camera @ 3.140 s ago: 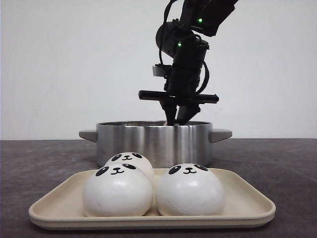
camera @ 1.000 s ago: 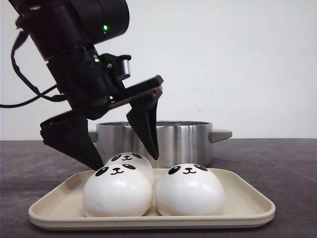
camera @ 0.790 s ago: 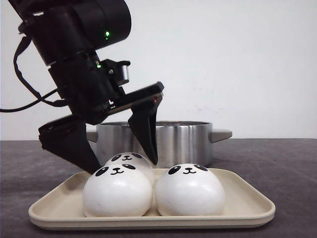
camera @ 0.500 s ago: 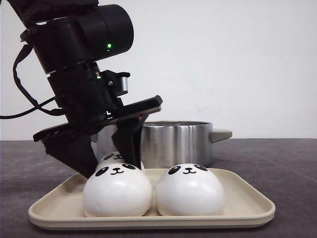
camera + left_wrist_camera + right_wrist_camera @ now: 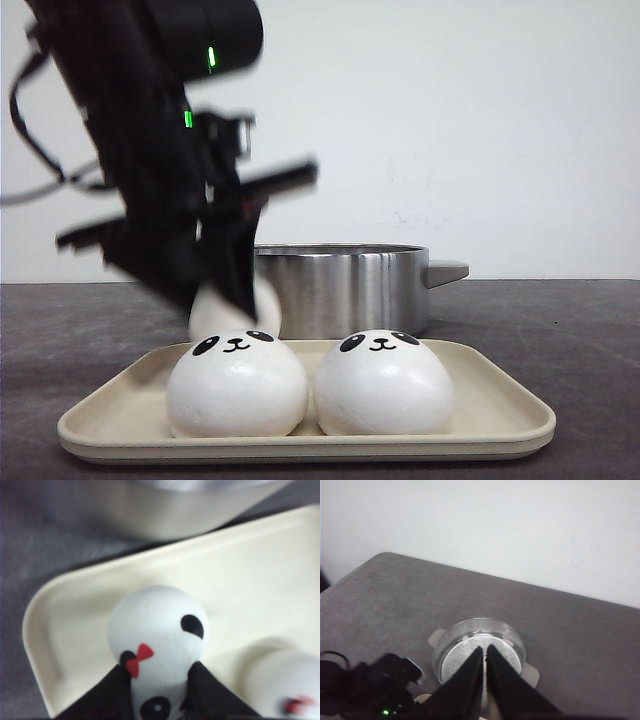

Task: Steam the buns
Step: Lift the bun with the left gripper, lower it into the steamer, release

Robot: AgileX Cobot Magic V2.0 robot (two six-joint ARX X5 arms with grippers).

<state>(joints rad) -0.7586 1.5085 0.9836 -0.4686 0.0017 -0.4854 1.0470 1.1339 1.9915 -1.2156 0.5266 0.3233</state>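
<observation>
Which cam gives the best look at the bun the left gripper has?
Left wrist view: the gripped bun is in the lower middle of the frame, sharp, between the left gripper fingers, above the tray. In the front view it's a blurred white patch mostly hidden behind the moving arm. The right wrist view doesn't show it, only the pot.

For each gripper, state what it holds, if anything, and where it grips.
The left gripper pinches a panda bun by its opposite sides, lifted above the tray. The right gripper is shut on nothing.
</observation>
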